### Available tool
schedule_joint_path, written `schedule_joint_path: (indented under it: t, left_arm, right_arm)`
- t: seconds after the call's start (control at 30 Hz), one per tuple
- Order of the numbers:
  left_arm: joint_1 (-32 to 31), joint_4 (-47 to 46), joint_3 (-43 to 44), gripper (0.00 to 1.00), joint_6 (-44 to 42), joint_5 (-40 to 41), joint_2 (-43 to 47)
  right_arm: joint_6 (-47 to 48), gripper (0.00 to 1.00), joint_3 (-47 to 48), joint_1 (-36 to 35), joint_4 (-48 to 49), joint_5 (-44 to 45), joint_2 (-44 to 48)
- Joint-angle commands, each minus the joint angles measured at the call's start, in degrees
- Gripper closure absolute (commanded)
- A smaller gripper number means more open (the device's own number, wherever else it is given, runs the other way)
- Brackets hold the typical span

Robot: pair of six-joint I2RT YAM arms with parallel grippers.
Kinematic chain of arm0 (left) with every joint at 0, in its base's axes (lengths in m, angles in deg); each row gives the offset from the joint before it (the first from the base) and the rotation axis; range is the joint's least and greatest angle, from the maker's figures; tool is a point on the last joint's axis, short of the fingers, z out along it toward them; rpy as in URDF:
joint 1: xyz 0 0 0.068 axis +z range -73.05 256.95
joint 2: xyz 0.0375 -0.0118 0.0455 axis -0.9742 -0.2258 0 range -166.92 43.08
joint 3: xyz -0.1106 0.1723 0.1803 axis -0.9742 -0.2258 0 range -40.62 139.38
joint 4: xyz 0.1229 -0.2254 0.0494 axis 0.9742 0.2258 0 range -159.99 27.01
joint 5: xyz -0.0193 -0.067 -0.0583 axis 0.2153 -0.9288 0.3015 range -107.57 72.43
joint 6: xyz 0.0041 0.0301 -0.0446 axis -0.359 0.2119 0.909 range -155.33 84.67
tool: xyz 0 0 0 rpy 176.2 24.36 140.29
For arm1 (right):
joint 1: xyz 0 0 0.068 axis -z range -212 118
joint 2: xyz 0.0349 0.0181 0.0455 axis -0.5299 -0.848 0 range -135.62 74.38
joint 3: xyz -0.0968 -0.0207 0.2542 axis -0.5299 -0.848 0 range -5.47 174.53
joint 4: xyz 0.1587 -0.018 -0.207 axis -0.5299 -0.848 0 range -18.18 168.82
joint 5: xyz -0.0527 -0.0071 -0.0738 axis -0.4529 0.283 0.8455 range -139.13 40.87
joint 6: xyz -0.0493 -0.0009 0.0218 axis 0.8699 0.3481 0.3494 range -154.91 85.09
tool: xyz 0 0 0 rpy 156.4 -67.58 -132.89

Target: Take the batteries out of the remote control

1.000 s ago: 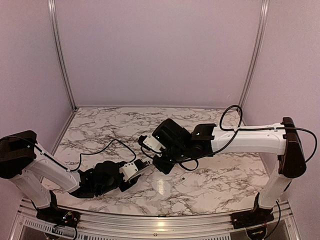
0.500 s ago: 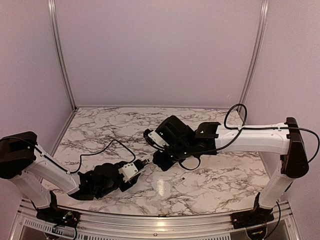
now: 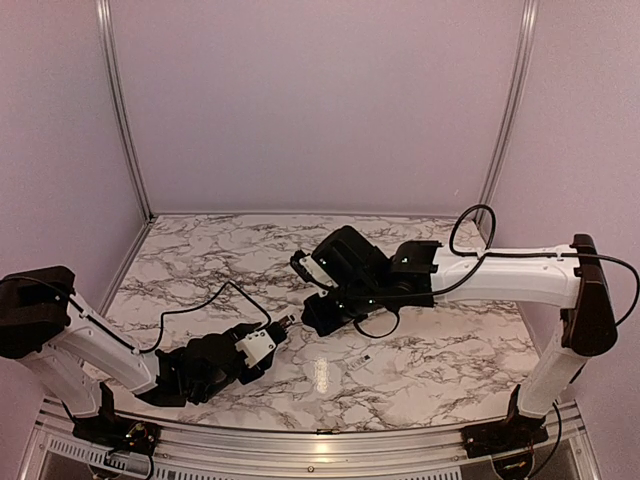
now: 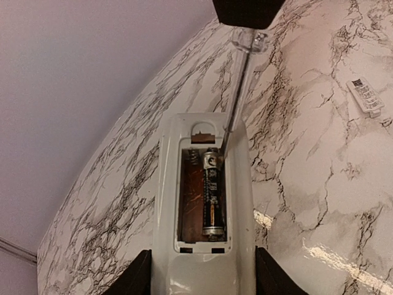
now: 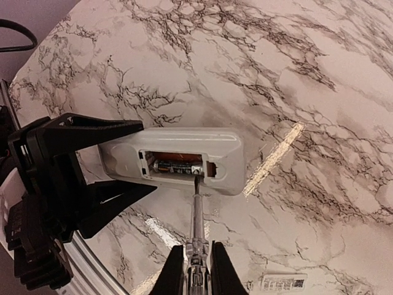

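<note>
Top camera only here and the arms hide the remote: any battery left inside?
Observer: One battery lies in one bay of the remote control; the other bay is bare.
Operator: Where is my tool tip?
Observer: The thin rod in the right jaws has its tip at the battery's end farthest from the left jaws.
Operator: Is the remote gripped?
Observer: Yes, the left jaws clamp its near end from both sides, compartment open toward the wrist camera.
</note>
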Motion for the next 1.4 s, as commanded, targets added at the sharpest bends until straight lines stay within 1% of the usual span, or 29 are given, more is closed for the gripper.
schedule_joint_path:
  t: [0.0,0.17,0.3,0.4,0.53,0.87,1.07,1.23,1.3,1.37]
  left_arm:
    - [-1.35,-8.77,0.49,1.00,-1.32,3.87,0.98]
    - [-2.48,-9.40,1.18,1.00,-2.74,6.79,-0.36]
    - [-3.11,-9.79,1.81,1.00,-3.62,8.68,-1.54]
    - [-3.66,-9.48,2.76,1.00,-4.67,10.75,-2.94]
    - [-4.10,-10.47,3.23,1.00,-5.60,12.24,-4.53]
    - [-4.10,-10.35,3.00,1.00,-3.76,10.04,-3.80]
    - [-4.02,-8.06,4.19,1.00,-1.60,8.61,-3.42]
    - [-3.44,-2.77,6.42,1.00,1.12,8.66,-3.59]
    - [-2.09,0.62,7.64,1.00,3.93,6.82,-2.97]
    - [-1.61,1.76,7.90,1.00,4.99,5.97,-2.60]
  right_arm:
    - [-3.04,1.00,2.32,0.44,-2.50,-1.63,-2.09]
    - [-3.49,1.00,4.50,0.59,-3.19,-1.71,-4.00]
    - [-3.55,1.00,8.89,1.56,-5.90,-5.11,-6.51]
    - [-3.84,1.00,10.34,2.24,-6.05,-6.80,-7.54]
    - [-3.29,1.00,11.33,2.60,-6.96,-6.43,-8.53]
    - [-3.77,1.00,8.28,2.66,-7.70,-2.61,-6.67]
    - [-4.55,1.00,5.53,2.57,-7.35,2.62,-4.78]
    - [-4.78,1.00,4.85,2.51,-7.31,3.66,-4.00]
    - [-4.73,1.00,5.20,2.20,-7.98,3.63,-4.00]
    - [-4.73,1.00,5.20,2.00,-8.27,4.24,-3.79]
